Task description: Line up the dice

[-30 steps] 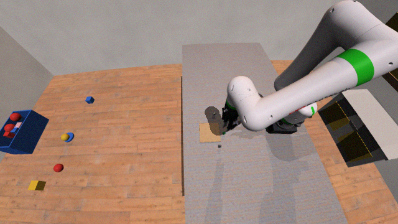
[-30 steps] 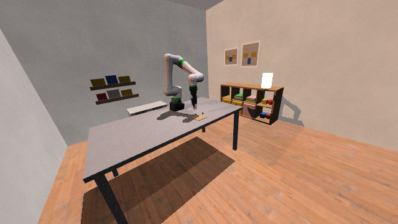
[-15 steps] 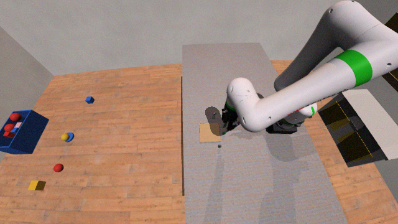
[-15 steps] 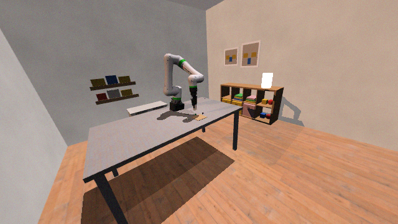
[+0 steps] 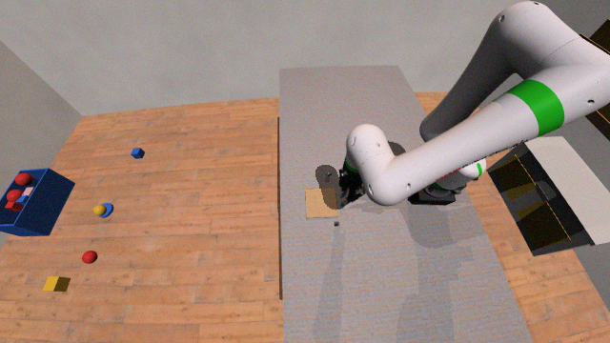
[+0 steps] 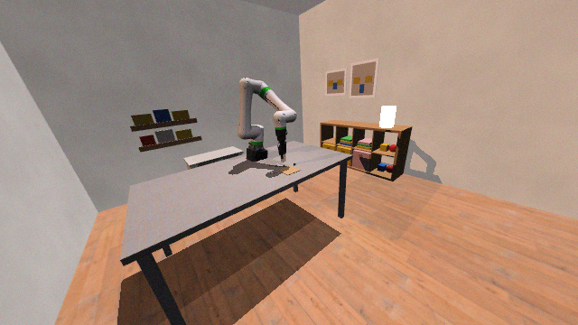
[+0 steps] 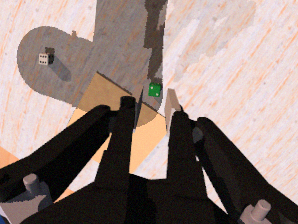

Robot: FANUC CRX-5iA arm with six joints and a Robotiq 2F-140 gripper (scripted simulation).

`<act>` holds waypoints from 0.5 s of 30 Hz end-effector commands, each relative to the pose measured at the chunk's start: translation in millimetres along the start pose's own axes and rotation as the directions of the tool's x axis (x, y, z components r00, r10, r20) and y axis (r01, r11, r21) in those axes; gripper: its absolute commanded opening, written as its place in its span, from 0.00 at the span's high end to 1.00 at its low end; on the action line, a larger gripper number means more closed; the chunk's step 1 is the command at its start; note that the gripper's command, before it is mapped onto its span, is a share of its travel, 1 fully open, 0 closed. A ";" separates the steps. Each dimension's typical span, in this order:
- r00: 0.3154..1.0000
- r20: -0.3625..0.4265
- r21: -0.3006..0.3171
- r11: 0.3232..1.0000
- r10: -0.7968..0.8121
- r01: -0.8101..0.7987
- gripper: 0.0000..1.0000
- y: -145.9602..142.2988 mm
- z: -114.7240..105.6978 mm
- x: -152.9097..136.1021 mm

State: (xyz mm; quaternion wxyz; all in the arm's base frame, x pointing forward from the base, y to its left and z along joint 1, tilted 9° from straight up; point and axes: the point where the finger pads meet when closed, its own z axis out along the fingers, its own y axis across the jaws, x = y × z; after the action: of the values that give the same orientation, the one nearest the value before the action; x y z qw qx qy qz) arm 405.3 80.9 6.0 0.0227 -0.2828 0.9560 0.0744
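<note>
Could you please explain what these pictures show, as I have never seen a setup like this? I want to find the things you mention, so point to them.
The machine is one jointed robot arm (image 5: 453, 138) (image 6: 246, 108), ending in a two-fingered gripper (image 5: 347, 201) (image 6: 284, 160) (image 7: 154, 97). One picture looks down from above, one across the room, and one from the arm's wrist past its fingers. On the table (image 5: 334, 105) (image 6: 203, 194) (image 7: 225, 85) lie a tan mat (image 5: 316, 204) (image 6: 292, 171) (image 7: 92, 92), a green die (image 5: 343, 204) (image 7: 154, 90) and a white die (image 7: 46, 59), both off the mat. A small dark object (image 5: 336, 223), perhaps the third die, sits near the mat. The fingers stand slightly apart, holding nothing.

Your Robotiq gripper (image 5: 344, 204) (image 6: 284, 162) (image 7: 154, 97) now sits slightly lower over the table (image 5: 305, 124) (image 6: 199, 190) than it does a second ago. Seen from the top, your FANUC arm's forearm (image 5: 457, 143) (image 6: 274, 100) lies a touch nearer, its green band (image 5: 538, 107) (image 6: 265, 92) also a bit further left. The rounded wrist housing (image 5: 369, 143) (image 6: 284, 116) is slightly nearer too. You also have the gripper's shadow (image 5: 326, 175) a little nearer and further right, its lower part reaching further down across the tan mat (image 5: 315, 205) (image 6: 291, 171) (image 7: 145, 145).
</note>
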 end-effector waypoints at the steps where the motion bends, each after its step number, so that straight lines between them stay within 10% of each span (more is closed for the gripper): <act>1: 1.000 0.000 0.000 1.000 0.000 0.000 0.81 -0.1 5.4 -0.4; 15: 1.000 0.000 0.000 1.000 0.000 0.000 0.81 -0.2 20.5 -0.9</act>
State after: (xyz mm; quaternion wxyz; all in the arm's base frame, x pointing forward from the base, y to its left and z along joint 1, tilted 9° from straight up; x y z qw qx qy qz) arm 406.0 84.1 -12.3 0.0227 -0.2828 0.9560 0.0744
